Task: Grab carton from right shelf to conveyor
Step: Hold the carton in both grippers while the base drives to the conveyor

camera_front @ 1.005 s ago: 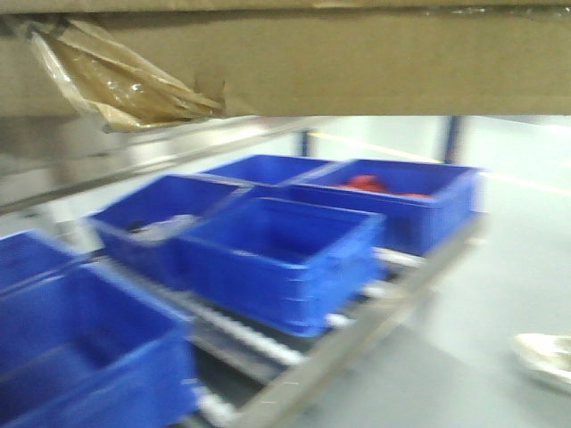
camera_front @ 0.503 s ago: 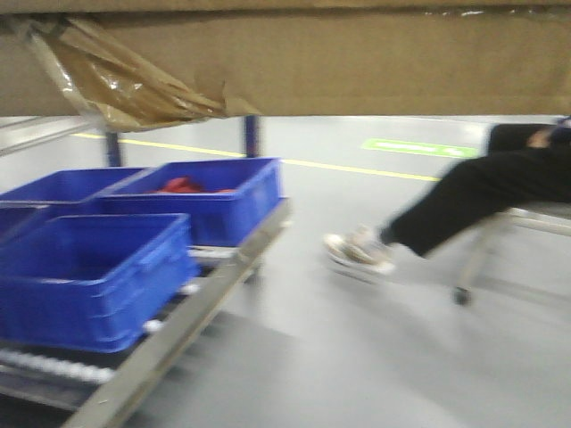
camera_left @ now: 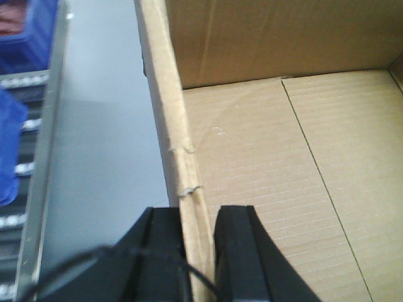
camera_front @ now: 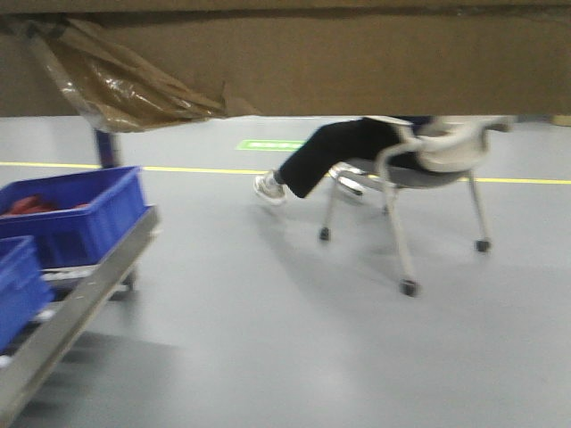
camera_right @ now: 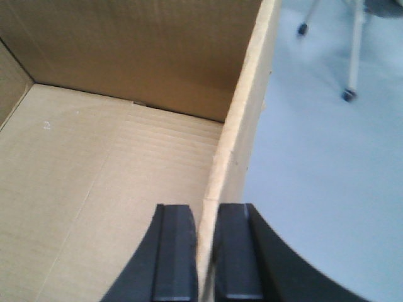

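Observation:
The tan carton fills the top of the front view, held in the air, with a scrap of glossy brown tape hanging at its left corner. My left gripper is shut on the carton's left wall, one finger inside and one outside. My right gripper is shut on the carton's right wall in the same way. The open carton's inside holds nothing. The right shelf and the conveyor are out of view.
A metal roller rack with blue plastic bins stands at the left. A person sits on a wheeled chair on the grey floor ahead, legs stretched left. Yellow floor lines run across the back.
The whole view has swung to the right with the carton held: the blue bins slid off to the left and the seated person and chair came to the middle.

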Controlling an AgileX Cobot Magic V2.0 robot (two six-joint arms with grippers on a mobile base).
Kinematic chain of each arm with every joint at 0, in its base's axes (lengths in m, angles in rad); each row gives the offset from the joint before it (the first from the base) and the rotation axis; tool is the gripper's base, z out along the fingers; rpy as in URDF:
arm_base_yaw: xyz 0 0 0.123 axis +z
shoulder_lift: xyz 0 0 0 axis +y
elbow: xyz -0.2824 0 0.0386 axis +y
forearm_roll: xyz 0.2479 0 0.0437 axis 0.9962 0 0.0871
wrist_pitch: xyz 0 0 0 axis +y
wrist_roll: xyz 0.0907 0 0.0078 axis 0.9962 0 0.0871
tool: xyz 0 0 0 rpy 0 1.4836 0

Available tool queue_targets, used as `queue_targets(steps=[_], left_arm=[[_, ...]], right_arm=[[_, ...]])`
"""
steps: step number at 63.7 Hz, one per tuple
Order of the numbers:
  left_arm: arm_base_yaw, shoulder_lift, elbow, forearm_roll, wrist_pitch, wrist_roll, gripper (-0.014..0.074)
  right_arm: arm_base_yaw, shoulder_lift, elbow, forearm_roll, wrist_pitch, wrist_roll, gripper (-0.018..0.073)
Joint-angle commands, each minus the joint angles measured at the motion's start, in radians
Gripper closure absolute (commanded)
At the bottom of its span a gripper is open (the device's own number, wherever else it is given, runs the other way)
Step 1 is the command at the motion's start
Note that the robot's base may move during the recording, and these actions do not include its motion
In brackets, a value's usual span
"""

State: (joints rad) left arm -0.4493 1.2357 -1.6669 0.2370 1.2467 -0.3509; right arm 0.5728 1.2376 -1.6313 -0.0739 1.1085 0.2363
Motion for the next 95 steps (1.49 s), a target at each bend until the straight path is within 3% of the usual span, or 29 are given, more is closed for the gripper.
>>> queue_targets(steps=[1, 95], left_arm=[[-0.011, -0.006, -0.011, -0.014, -0.045, 0.001, 0.0614], [-0.011, -0.006, -0.011, -0.006, -0.045, 0.001, 0.0614]], right_arm=[[-0.003, -0.008, -0.001, 0.006, -0.047, -0.017, 0.0627], [-0.003, -0.008, -0.001, 0.006, -0.047, -0.017, 0.0627]])
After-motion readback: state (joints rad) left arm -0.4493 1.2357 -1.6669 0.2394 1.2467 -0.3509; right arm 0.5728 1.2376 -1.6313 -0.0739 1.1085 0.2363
